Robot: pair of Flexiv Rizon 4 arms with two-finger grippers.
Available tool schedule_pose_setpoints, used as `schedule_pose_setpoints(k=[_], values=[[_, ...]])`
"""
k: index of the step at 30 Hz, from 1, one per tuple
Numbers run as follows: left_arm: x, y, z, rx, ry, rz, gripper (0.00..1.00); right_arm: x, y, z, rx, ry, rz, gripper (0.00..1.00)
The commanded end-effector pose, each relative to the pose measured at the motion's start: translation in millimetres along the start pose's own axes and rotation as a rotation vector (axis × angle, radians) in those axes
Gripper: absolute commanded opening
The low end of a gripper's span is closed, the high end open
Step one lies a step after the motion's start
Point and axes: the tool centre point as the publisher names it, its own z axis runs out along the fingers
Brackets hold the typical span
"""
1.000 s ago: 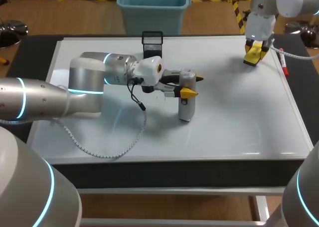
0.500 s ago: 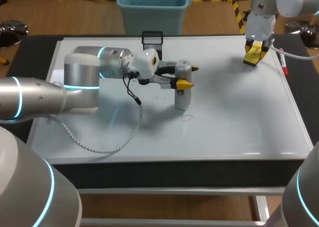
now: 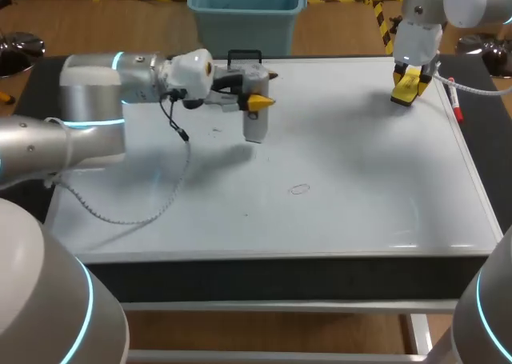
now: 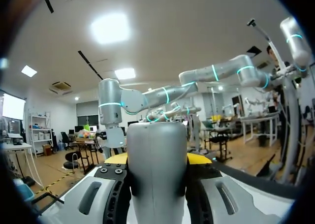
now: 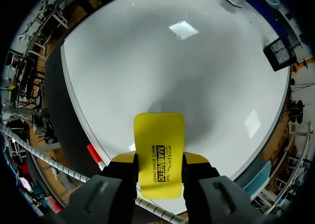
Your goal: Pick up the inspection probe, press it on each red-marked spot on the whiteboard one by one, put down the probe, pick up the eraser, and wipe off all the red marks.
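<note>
Silver-grey and upright, pinched from both sides in the left gripper (image 3: 260,90): the inspection probe (image 3: 254,122), hanging over the far middle part of the whiteboard (image 3: 360,164), just in front of a black mesh holder (image 3: 244,60). Looks clear of the surface at the lower end, going by the shadow beneath. Reads as a carry between presses, or the run to set it down; cannot say which.

For a good press: keep it vertical, line up dead over the spot, come straight down, touch lightly, lift straight off. No dragging, no smearing ink.

Just beside the probe, some faint specks (image 3: 216,130), too small to call. Further right, nearer the front edge, a small red oval mark (image 3: 300,190), well apart from the probe.

Over at the far-right corner, the right gripper (image 3: 408,82), closed on the yellow eraser (image 5: 159,145), parked above the board near a red marker (image 3: 454,104) lying along the edge. Best kept out of the way until the probe is down.

On containers: only the mesh holder on the table, contents not to be made out from these angles.
</note>
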Motion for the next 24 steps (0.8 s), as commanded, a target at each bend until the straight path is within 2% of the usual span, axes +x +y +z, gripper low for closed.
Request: schedule_pose_setpoints(k=[1, 13, 24], values=[[-2.3, -6.8, -33.3, 0.019, -0.037, -0.001, 0.0, 0.2, -0.8, -1.1, 0.001, 0.003, -0.002, 0.0], [-22.3, 3.4, -108.5, 0.013, -0.154, -0.009, 0.0, 0.2, -0.8, -1.1, 0.001, 0.003, -0.002, 0.0], [-35.1, 4.9, -142.5, 0.013, -0.192, 0.015, 0.0, 0.2, -0.8, -1.1, 0.001, 0.003, -0.002, 0.0]])
